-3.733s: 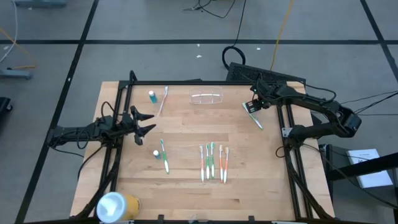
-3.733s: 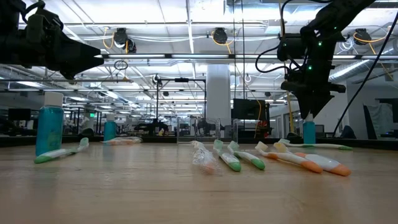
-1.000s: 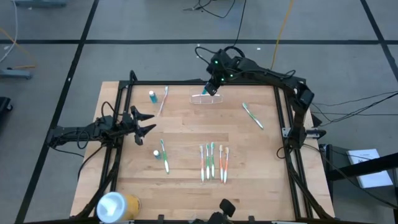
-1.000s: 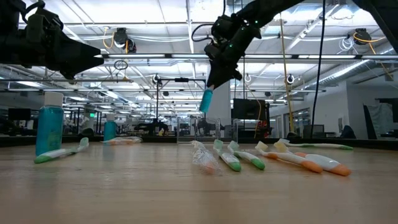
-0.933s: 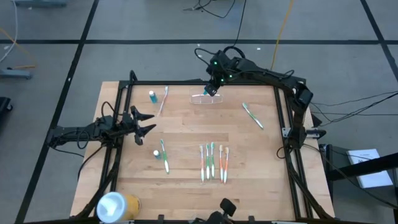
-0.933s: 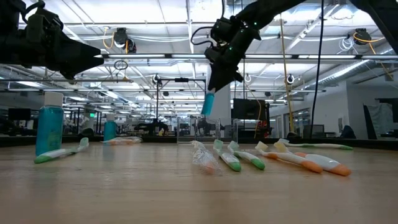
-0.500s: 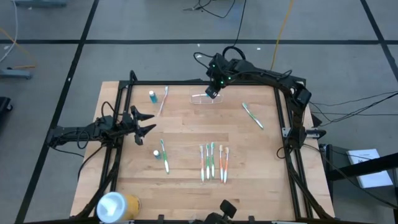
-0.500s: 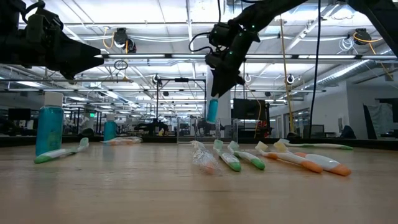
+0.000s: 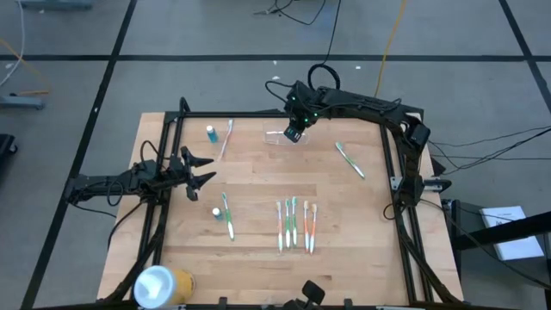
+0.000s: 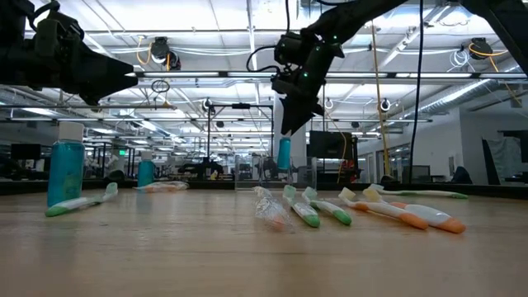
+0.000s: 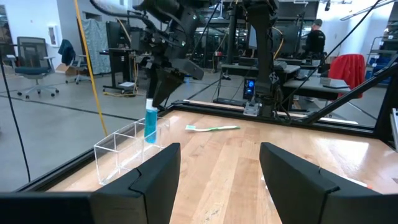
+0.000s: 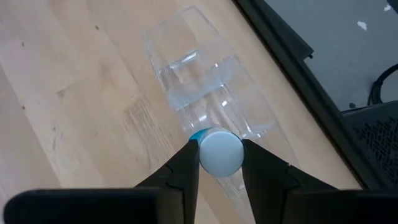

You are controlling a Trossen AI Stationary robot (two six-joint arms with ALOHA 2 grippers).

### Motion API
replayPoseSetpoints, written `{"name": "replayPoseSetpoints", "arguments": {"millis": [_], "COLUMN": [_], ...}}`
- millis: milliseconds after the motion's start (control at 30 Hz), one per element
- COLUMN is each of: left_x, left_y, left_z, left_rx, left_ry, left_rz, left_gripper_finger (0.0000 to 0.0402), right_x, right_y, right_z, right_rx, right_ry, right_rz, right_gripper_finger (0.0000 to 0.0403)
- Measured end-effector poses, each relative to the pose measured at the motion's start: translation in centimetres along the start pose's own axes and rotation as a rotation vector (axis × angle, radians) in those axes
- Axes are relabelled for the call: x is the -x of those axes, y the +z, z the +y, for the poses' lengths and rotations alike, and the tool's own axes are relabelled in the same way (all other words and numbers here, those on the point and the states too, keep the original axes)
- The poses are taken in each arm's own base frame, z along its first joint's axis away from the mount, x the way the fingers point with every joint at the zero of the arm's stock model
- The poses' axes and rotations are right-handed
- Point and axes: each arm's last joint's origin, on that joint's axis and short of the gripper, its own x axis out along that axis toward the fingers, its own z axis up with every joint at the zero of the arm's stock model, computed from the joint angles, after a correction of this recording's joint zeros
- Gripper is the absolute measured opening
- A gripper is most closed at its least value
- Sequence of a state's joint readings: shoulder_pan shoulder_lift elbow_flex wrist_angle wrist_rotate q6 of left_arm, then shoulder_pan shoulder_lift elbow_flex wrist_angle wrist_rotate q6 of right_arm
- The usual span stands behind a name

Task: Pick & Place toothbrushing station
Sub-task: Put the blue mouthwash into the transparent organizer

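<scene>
The toothbrushing station, a clear colourless holder (image 9: 280, 135), stands on its base at the table's far middle; it also shows in the right wrist view (image 12: 199, 87) and the left wrist view (image 11: 127, 149). My right gripper (image 9: 295, 131) is over the holder's right end, shut on a small blue tube with a white cap (image 10: 284, 154). The tube's lower end is at about the level of the holder's rim (image 11: 150, 127). My left gripper (image 9: 202, 170) waits open and empty at the table's left side. My right gripper pinches the tube's white-capped top end (image 12: 220, 152) between its two fingers (image 12: 186, 163). The fingers come from above, pointing down. The tube hangs upright below them, its blue body (image 11: 150, 126) down at the holder; whether it touches the holder I cannot tell.
A second blue tube (image 9: 210, 133) and a toothbrush (image 9: 227, 138) are at the far left. One toothbrush (image 9: 349, 160) lies at the right, several (image 9: 295, 224) at the near middle, one more (image 9: 227, 215) to their left. A yellow cylinder (image 9: 162, 284) is at the near left corner.
My right gripper has shut on the blue tube and gone up and across from the table's right side to the holder. The tube has stayed upright and has come over from the table's right side to the level of the holder's rim.
</scene>
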State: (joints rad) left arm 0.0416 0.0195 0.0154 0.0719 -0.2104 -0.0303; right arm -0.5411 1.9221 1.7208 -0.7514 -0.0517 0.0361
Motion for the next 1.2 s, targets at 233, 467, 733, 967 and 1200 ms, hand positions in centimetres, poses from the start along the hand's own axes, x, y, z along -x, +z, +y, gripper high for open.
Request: {"name": "replayPoseSetpoints", "arguments": {"millis": [233,467,733,967,1200], "left_x": [0.0,0.0,0.0,0.0,0.0], "left_y": [0.0,0.0,0.0,0.0,0.0], "left_z": [0.0,0.0,0.0,0.0,0.0], "left_rx": [0.0,0.0,0.0,0.0,0.0], "left_ry": [0.0,0.0,0.0,0.0,0.0], "left_rz": [0.0,0.0,0.0,0.0,0.0], "left_gripper_finger": [0.0228,0.0228,0.0228,0.0228,0.0228], "right_x": [-1.1,-2.1,-2.9,-3.3,-3.3], "right_y": [-0.8,-1.4,-2.0,-2.1,-2.0], "right_z": [-0.1,-0.2,-0.2,0.0,0.0], "right_rx": [0.004,0.025,0.035,0.082,0.083], "right_ry": [0.001,0.001,0.001,0.004,0.004], "right_rz": [0.004,0.0,-0.014,-0.039,-0.046], "right_gripper_finger": [0.0095,0.0095,0.0095,0.0114,0.0143]}}
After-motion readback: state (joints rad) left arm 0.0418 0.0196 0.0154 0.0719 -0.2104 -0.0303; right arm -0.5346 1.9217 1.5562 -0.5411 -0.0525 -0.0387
